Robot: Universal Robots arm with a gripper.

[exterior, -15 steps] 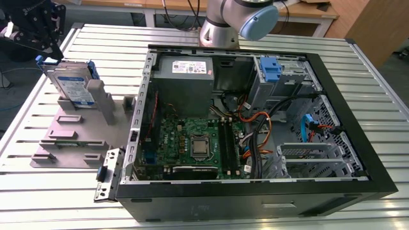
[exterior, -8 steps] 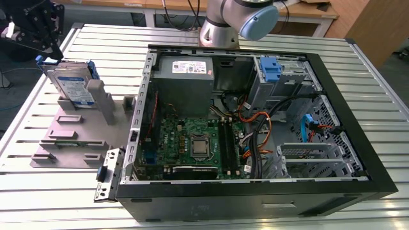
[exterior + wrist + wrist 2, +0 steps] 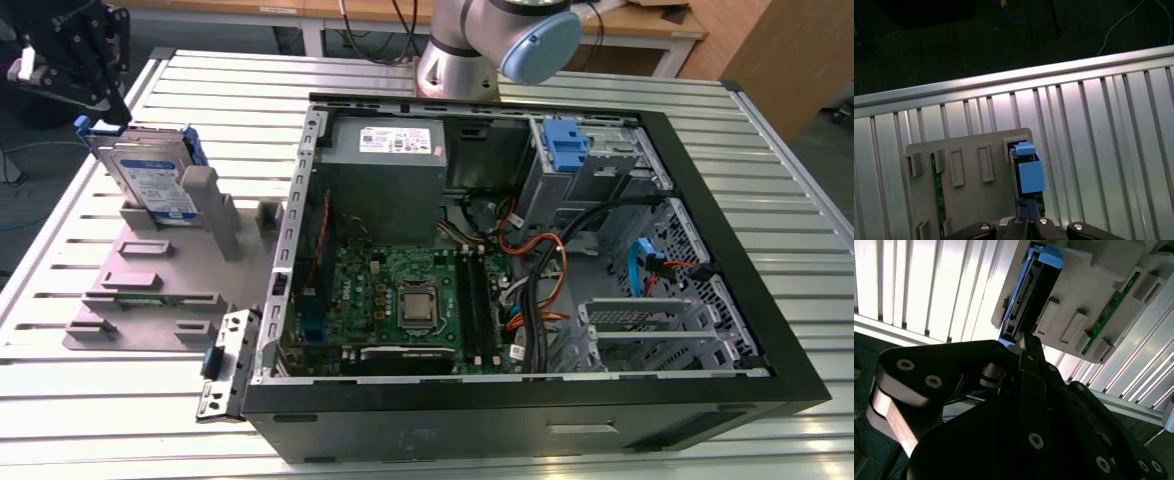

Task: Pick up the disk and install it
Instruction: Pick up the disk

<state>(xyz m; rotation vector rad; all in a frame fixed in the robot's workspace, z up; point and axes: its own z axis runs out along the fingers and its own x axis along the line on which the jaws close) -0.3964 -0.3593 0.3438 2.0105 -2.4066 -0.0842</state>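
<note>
Here, end effector [image 3: 112, 108] at the upright disk [image 3: 144, 175], grip untellable; on the exterior view's right, 1 open computer case [image 3: 747, 300].

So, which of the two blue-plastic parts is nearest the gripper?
The disk standing in the grey holder, beneath the gripper; the blue bracket sits inside the case.

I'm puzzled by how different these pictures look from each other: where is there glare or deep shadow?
Second wrist view: the slatted table glares almost white, and the gripper before it is a near-black silhouette. First wrist view: the table's slats shine, the floor beyond is dark. Exterior view: even light, the disk and computer case plainly lit.
</note>
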